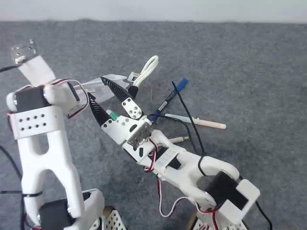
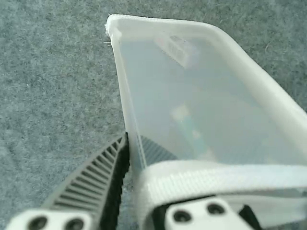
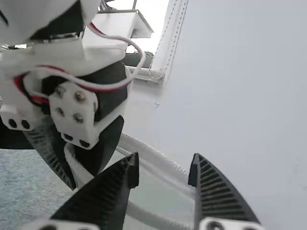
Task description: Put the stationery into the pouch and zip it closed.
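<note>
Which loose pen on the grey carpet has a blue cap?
The black-barrelled pen; the long pale pen beside it ends in cream.

- Both my arms, left arm (image 1: 45, 148) and right arm (image 1: 192, 168), are chunky white printed plastic.
- Black servos (image 1: 221, 188) sit in the joints.
- The fingers (image 3: 106, 195) are black, pointy and ribbed like little trusses.
- Thin red, white and black wires (image 1: 154, 162) loop between the joints.
- The left one's got a bracket (image 1: 31, 122) dotted with holes, plus small silver screws (image 3: 79, 96).
</note>
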`<state>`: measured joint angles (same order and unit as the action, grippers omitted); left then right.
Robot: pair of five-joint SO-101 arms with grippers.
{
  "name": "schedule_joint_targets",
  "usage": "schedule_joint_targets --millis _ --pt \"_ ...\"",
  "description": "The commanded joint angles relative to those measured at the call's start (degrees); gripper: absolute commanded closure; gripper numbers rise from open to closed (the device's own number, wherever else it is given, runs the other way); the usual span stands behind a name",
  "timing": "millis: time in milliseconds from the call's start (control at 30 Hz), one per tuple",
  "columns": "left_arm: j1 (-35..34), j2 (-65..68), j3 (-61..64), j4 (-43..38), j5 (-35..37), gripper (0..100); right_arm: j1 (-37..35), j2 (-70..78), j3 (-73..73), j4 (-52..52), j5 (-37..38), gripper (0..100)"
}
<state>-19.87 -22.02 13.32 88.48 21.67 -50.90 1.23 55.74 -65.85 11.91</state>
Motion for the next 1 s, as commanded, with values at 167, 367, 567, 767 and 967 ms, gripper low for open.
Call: schedule_joint_targets --millis 167,367,567,767,967 --pt "-0.3 -0.4 -0.5 -1.1 0.4 99 0.2 -14.5 1.6 18.7 -1.4 84.2" --pt "-2.0 -0.4 -0.5 -1.3 0.3 99 0.3 -27.7 -0.8 43.7 -10.4 84.2" --pt "-2.3 -0.4 -0.5 -1.2 0.3 98 2.5 -34.3 -9.0 67.7 -17.3 84.2" --pt "-2.3 -0.4 -0.5 -1.2 0.3 98 5.1 -34.6 -17.0 83.5 -17.7 84.2" --pt "-2.3 -0.4 -0.5 -1.2 0.3 98 8.7 -34.2 -27.2 97.5 -24.5 84.1"
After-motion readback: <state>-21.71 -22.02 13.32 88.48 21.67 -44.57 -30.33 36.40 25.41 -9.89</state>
